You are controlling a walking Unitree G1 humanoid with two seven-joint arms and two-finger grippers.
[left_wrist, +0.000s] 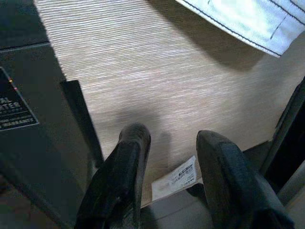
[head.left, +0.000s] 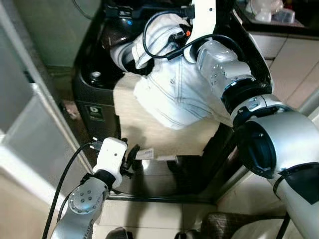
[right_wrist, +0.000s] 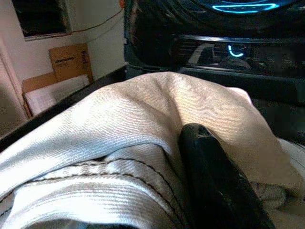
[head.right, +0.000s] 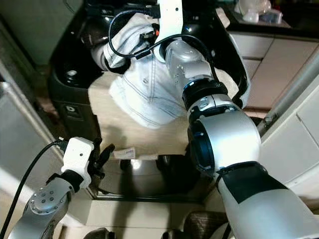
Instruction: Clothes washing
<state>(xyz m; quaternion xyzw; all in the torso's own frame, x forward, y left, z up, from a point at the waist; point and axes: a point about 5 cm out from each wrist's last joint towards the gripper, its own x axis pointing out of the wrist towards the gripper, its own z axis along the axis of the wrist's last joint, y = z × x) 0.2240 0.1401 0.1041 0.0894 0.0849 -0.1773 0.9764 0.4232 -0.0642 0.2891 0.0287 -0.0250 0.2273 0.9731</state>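
Observation:
A pale denim garment (head.left: 174, 89) hangs bunched over the open top of a black washing machine (head.left: 92, 94). My right gripper (right_wrist: 186, 143) is shut on its upper folds, and one black finger (right_wrist: 209, 171) presses into the cloth while the other is buried in it. The machine's blue-lit panel (right_wrist: 243, 7) glows just beyond. Low at the machine's front, my left gripper (head.left: 132, 157) stands open and holds nothing. It sits before a beige panel (left_wrist: 157, 71), just above a white label (left_wrist: 176, 179).
A pale sliding door frame (head.left: 30, 124) runs along the left. White cabinets (head.left: 279, 45) and a dark counter with containers (head.left: 271, 12) stand to the right. Black cables (head.left: 159, 50) loop over the garment near my right wrist.

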